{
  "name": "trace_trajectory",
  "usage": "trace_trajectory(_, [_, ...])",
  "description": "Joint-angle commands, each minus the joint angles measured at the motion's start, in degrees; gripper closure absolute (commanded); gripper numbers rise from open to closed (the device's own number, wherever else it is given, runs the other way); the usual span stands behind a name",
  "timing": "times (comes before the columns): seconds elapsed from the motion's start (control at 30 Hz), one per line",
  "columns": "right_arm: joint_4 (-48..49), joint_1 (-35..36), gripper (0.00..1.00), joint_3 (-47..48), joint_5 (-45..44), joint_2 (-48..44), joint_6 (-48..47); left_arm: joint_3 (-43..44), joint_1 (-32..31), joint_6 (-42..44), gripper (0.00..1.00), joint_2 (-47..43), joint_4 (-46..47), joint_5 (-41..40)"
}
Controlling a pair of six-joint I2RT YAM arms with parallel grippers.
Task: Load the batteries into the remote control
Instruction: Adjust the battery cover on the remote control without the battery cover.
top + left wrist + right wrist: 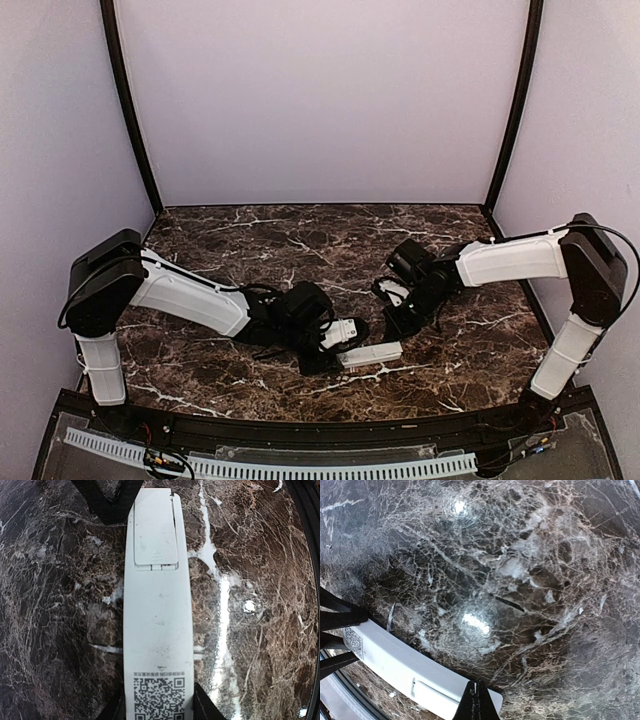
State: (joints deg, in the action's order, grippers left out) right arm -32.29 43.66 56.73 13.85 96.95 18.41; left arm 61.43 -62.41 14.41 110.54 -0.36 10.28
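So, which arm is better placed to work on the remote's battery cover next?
Probably right. The left gripper clamps the remote control at its QR-code end, back side up; the shut right gripper sits at the battery cover end.

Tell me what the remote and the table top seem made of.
Remote: probably white moulded plastic, matt, judging by the cover seam and faint scuffs. Table top: dark marble pattern with white veins, glossy, with bright reflections; real stone or printed laminate, I cannot tell.
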Motion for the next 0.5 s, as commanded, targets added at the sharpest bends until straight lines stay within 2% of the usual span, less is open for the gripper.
trace_trajectory(0.0, [-4.3, 0.9, 1.0, -1.5, 0.8, -0.6, 0.8, -2.6, 0.3, 0.2, 0.89, 3.4, -11.6, -1.8])
trace_trajectory(0.23, [-5.2, 0.9, 1.0, -1.1, -0.4, -1.7, 1.3, -2.7, 0.2, 0.2, 0.89, 3.4, -11.7, -1.7])
trace_trajectory(0.47, [-7.3, 0.9, 0.96, 6.2, -5.9, 0.3, 1.9, -2.6, 0.2, 0.3, 0.89, 3.4, -11.9, -1.7])
